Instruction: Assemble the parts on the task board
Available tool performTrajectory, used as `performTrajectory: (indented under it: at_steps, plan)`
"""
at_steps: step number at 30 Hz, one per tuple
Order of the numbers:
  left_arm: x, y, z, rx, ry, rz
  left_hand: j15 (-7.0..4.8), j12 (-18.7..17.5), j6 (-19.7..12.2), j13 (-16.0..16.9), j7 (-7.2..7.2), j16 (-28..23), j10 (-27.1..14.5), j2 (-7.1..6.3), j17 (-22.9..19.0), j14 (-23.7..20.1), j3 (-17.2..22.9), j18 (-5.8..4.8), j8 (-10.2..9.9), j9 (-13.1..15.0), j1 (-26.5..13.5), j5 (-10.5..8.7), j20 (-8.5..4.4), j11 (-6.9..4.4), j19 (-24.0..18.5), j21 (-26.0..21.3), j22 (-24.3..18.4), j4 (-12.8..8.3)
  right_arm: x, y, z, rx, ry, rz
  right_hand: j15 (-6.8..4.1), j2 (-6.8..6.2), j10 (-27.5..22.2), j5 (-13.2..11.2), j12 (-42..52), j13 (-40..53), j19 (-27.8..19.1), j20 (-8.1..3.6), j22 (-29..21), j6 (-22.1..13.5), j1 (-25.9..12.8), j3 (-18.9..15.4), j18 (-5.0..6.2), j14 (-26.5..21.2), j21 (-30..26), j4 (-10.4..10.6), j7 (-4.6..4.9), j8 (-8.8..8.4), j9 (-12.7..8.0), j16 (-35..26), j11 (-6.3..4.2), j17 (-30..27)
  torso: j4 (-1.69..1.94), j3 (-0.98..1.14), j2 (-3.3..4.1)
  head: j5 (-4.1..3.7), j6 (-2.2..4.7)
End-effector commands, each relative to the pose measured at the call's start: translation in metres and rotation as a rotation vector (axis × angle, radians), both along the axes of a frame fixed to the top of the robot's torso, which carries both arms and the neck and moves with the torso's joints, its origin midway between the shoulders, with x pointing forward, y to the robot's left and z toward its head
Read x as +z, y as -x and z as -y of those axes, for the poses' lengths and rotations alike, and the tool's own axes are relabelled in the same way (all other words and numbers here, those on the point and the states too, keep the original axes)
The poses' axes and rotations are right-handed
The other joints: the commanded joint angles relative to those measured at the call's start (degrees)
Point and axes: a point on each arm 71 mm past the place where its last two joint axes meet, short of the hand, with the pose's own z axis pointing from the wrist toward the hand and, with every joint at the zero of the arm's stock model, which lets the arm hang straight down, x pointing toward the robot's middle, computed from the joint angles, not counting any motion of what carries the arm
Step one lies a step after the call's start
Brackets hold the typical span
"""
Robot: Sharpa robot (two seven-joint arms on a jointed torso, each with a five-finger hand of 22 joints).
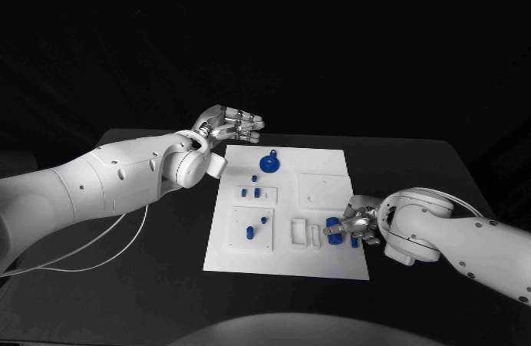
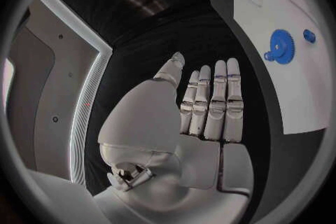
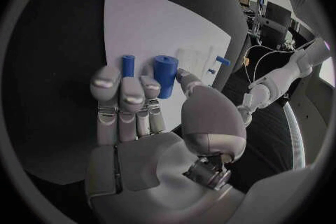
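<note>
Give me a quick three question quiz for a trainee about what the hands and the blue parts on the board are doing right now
1. True or false: the left hand holds a blue part.
2. Which hand touches the blue cylinder on the task board? A left, B right, C neither.
3. Fill in: the blue gear lies nearer the ___ hand.

Key: 1 false, it is flat and holds nothing. 2 B, the right hand. 3 left.

We see a white task board (image 1: 327,263) on a black table (image 1: 155,300), blue parts including a gear (image 1: 270,163) at its twelve o'clock end, and silver hands, left (image 1: 229,124) and right (image 1: 356,225), on white arms.
</note>
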Motion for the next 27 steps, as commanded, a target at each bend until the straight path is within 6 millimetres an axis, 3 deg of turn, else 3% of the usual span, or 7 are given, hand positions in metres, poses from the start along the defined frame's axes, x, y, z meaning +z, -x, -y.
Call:
performTrajectory:
  at_steps: [1, 3, 8, 15, 27]
  plan:
    - [0.001, 0.001, 0.003, -0.021, 0.01, 0.0, 0.22, 0.0, -0.3, 0.1, 0.01, 0.1, -0.5, 0.17, 0.1, 0.1, -0.3, -0.07, -0.2, 0.0, -0.4, -0.22, -0.04, -0.07, 0.3, -0.3, -0.1, 0.0, -0.006, 0.004, 0.0, -0.023, -0.007, -0.006, -0.44, 0.58, 0.0, 3.0, -0.1, -0.1, 3.4, -0.24, 3.7, 0.3, -0.2, 13.3, -0.37, 0.0, 0.3, -13.1, 0.02, -0.09, -8.5, 0.2, -0.32, 0.1, -0.06, 0.06, 0.0, 0.1, -0.03]
    - [0.0, 0.001, 0.002, -0.021, 0.01, -0.001, 0.21, 0.0, -0.2, 0.1, 0.06, 0.1, -0.5, 0.24, 0.1, 0.2, -0.3, -0.06, -0.2, 0.0, -0.3, -0.21, -0.04, -0.09, 0.3, -0.2, -0.2, 0.0, -0.006, 0.005, 0.0, -0.03, -0.018, -0.006, -0.45, 0.94, 0.1, 3.3, -0.1, -0.1, 3.4, -0.25, 3.8, -0.1, -2.0, 14.6, -0.37, 0.0, 0.3, -14.6, 0.02, -0.19, -6.1, 0.3, -0.31, 0.1, -0.08, 0.06, 0.0, 0.11, -0.01]
    - [0.0, 0.001, 0.002, -0.022, 0.01, -0.003, 0.21, 0.0, -0.2, 0.1, 0.06, 0.1, -0.5, 0.24, 0.1, 0.2, -0.3, -0.06, -0.2, 0.0, -0.3, -0.21, -0.04, -0.09, 0.3, -0.2, -0.2, 0.0, 0.0, 0.008, -0.003, -0.042, -0.051, -0.004, -0.45, 0.84, 0.0, 4.4, 0.0, -0.1, 3.4, -0.25, 3.8, 0.0, -1.8, 14.2, -0.37, 0.0, 0.4, -14.6, 0.01, -0.21, -6.2, 0.2, -0.36, 0.0, -0.12, 0.04, 0.0, 0.15, -0.02]
    - [0.0, 0.0, 0.001, -0.022, 0.009, -0.005, 0.22, 0.0, -0.2, 0.1, 0.08, 0.1, -0.5, 0.31, 0.1, 0.2, -0.4, -0.07, -0.2, 0.0, -0.3, -0.19, -0.04, -0.07, 0.4, -0.2, -0.3, 0.0, 0.02, 0.009, -0.014, -0.046, -0.129, -0.004, -0.45, 0.37, 0.0, 8.4, 0.4, 0.3, 3.4, -0.25, 3.9, 0.2, -2.2, 14.4, -0.35, 0.0, 0.5, -14.7, 0.13, -0.22, -7.2, 0.3, -0.34, 0.0, -0.09, 0.01, 0.01, 0.06, -0.03]
    - [0.0, 0.001, 0.002, -0.026, 0.009, -0.008, 0.22, 0.0, -0.2, 0.1, 0.08, 0.1, -0.5, 0.31, 0.1, 0.2, -0.4, -0.07, -0.2, 0.0, -0.3, -0.19, -0.04, -0.07, 0.4, -0.2, -0.3, 0.0, 0.031, 0.01, -0.035, -0.01, -0.177, -0.027, -0.43, 0.52, -0.2, 8.4, 0.1, 0.1, 3.4, -0.23, 4.0, 0.3, -2.0, 12.6, -0.38, -0.1, 0.2, -14.7, 0.11, -0.2, -7.9, 0.2, -0.33, 0.0, 0.0, -0.08, 0.03, 0.15, -0.11]
